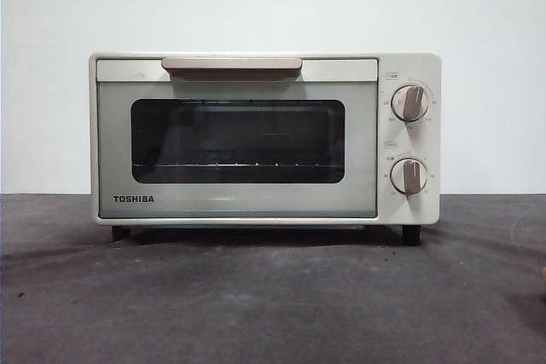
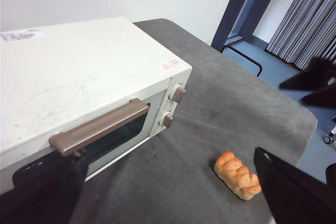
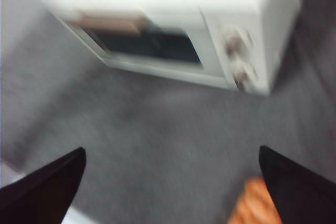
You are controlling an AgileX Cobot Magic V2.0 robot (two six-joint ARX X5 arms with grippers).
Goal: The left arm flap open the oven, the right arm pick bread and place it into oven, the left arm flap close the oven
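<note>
Bread [image 2: 237, 175] lies on the grey table [image 1: 273, 296], well apart from the closed oven [image 1: 264, 138] and near the table's edge. Wide bare cloth lies between them. Left claw [image 2: 168, 195] and right claw [image 3: 170, 187] both stand apart, holding nothing.

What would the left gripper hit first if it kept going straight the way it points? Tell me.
Probably the oven: the left gripper, jaws open, points toward its beige handle and closed door. The bread lies off to the side. Depth is uncertain.
</note>
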